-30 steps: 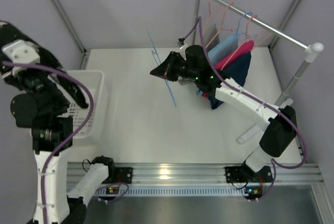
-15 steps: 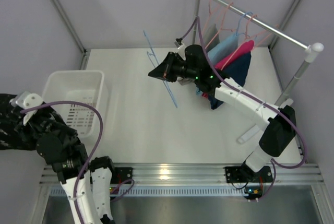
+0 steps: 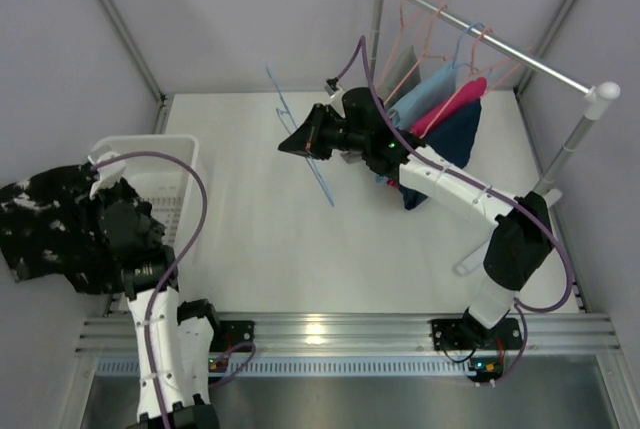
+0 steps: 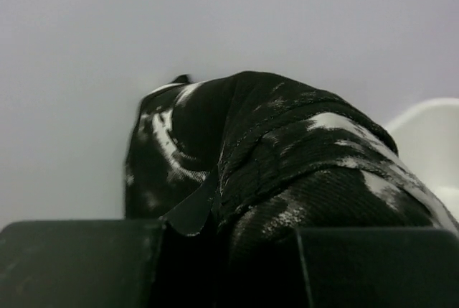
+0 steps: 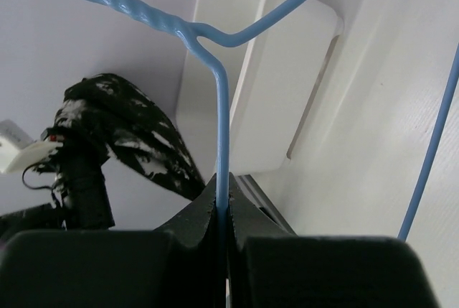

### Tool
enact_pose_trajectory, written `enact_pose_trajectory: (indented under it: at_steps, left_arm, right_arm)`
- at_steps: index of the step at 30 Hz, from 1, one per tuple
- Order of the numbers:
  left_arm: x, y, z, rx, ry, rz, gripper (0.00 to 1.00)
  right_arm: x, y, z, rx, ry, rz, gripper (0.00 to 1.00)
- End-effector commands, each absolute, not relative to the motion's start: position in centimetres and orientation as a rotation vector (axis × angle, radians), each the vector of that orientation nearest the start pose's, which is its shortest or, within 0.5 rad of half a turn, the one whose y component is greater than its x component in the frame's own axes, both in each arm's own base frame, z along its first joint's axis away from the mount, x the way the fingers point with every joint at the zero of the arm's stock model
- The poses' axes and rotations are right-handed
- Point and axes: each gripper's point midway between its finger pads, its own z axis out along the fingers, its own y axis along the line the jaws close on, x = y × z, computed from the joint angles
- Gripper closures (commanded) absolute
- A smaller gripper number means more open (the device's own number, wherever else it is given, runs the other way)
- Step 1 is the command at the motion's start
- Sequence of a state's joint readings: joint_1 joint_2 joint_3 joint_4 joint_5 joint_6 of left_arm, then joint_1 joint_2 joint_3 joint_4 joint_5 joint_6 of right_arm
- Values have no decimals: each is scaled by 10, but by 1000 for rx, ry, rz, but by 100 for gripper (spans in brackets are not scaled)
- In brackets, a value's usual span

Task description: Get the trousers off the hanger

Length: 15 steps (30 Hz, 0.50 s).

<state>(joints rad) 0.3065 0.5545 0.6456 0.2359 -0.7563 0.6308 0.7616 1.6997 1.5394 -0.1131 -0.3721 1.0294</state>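
Observation:
My left gripper (image 3: 95, 234) is shut on the black white-speckled trousers (image 3: 45, 224), held up at the far left beside the white basket (image 3: 165, 154); the cloth fills the left wrist view (image 4: 287, 157). My right gripper (image 3: 293, 144) is shut on a bare blue wire hanger (image 3: 305, 139), held above the table's back middle; its wire runs between the jaws in the right wrist view (image 5: 222, 143). The navy trousers (image 3: 455, 134) and the magenta trousers (image 3: 450, 104) hang from hangers on the rail (image 3: 500, 44).
A light blue garment (image 3: 425, 84) hangs on the rail beside several pink hangers (image 3: 425, 19). The rail's posts (image 3: 565, 144) stand at the back right. A white strip (image 3: 478, 254) lies on the table near the right arm's base.
My left arm has swung down and round at the far left, carrying the black speckled trousers, which now hang beside the basket. My right gripper with the blue hanger has shifted slightly left.

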Motion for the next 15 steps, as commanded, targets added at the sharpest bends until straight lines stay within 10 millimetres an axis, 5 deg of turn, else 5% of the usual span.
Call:
enact_pose_trajectory:
  at_steps: [1, 6, 10, 15]
  left_arm:
    - [221, 188, 366, -396, 1328, 1029, 100]
    - [282, 180, 342, -263, 1432, 893, 100]
    - [323, 187, 300, -247, 1599, 836, 100]
    - [352, 164, 241, -147, 1767, 654, 95]
  right_arm:
    - [304, 434, 354, -96, 2014, 1574, 100]
    - [305, 427, 369, -122, 1967, 1569, 100]
    - [306, 419, 382, -146, 1935, 1564, 100]
    - [299, 411, 403, -192, 1871, 1569, 100]
